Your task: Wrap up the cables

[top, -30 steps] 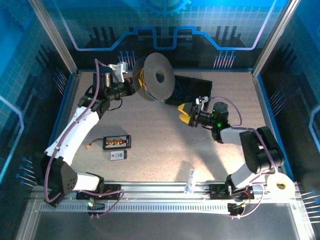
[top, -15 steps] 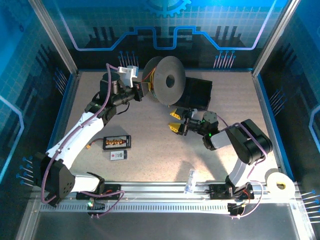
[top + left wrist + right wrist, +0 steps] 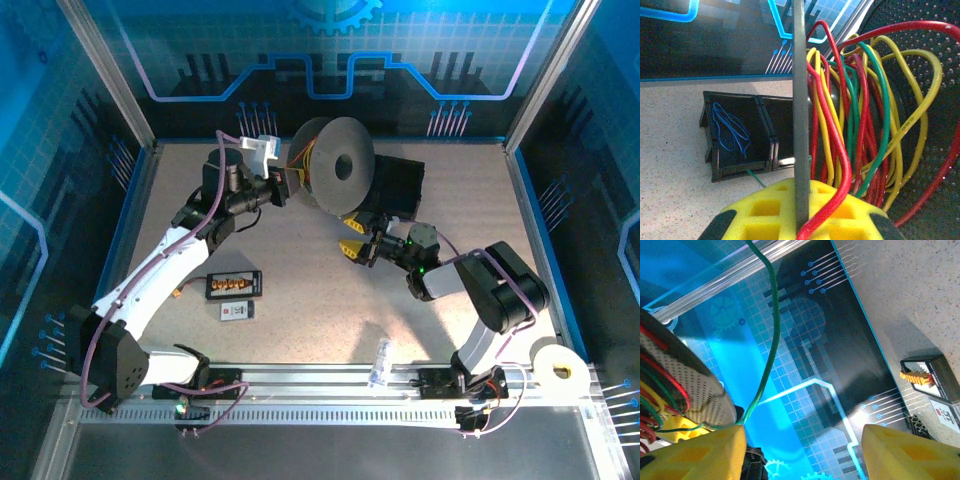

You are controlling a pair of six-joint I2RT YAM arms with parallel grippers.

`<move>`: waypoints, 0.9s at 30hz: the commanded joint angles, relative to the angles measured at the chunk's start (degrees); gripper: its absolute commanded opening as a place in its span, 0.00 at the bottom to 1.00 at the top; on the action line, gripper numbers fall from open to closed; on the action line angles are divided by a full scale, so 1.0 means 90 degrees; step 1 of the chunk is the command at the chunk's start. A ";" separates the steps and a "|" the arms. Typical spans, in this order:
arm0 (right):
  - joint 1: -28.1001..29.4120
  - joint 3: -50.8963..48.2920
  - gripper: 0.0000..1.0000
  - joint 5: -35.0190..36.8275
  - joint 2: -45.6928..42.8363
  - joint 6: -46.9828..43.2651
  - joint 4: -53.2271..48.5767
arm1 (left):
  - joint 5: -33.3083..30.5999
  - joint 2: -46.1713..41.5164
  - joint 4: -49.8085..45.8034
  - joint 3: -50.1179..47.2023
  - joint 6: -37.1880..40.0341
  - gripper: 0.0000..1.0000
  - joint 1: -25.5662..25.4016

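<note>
- The cables (image 3: 860, 130) are red, yellow and green. They sit in loose loops around the middle of a grey spool (image 3: 328, 185), between its two round sides.
- Some loops bulge out and hang loose from the bunch.
- The spool is up off the table (image 3: 300, 290), at the far side, and it is tilted.
- The left gripper (image 3: 288, 180) holds the spool. Its yellow jaws are closed on the thin edge of one round side, and a red cable lies over the yellow finger right next to that edge.
- The right gripper (image 3: 352, 250) is near the spool, on the side closer to the arm bases. Its two yellow jaws stand wide apart with nothing between them.
- A thin green cable (image 3: 776, 335) comes down in a bend to the tip of one of its fingers. It is too hard to tell if the cable touches the finger.
- A black tray (image 3: 771, 145) lies on the table just behind the spool. A thin blue cable (image 3: 730, 127) lies curled up in one of its boxes.
- A small black board (image 3: 233, 285) with orange plugs lies flat on the table, well apart from the spool, near the left arm.
- A white tape roll (image 3: 558, 370) lies by the right arm's base.
</note>
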 commanded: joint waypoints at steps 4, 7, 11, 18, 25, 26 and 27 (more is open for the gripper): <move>0.0000 0.0181 0.60 0.0231 -0.0288 0.0008 -0.0392 | 0.0226 -0.0459 0.0926 -0.0011 0.0097 0.00 -0.0089; 0.0025 0.0279 0.54 0.0247 -0.0298 -0.0011 -0.0530 | 0.0285 -0.0503 0.0946 -0.0051 0.0061 0.00 -0.0131; 0.0032 0.0386 0.42 0.0250 -0.0319 -0.0031 -0.0635 | 0.0333 -0.0579 0.0936 -0.0087 0.0039 0.00 -0.0152; 0.0058 0.0465 0.30 0.0248 -0.0245 -0.0080 -0.0726 | 0.0382 -0.0640 0.0954 -0.0163 -0.0037 0.00 -0.0172; 0.0016 0.0440 0.00 0.0376 -0.0230 -0.0293 -0.0650 | 0.0458 -0.0558 0.0508 0.0037 -0.0304 0.00 -0.0167; -0.0029 0.0410 0.00 0.0428 -0.0345 -0.0528 -0.0873 | 0.0429 -0.0473 0.0201 0.0228 -0.0418 0.00 -0.0143; -0.0072 0.0363 0.00 0.0548 -0.0501 -0.0818 -0.1146 | 0.0363 -0.0345 -0.0261 0.0484 -0.0508 0.00 -0.0132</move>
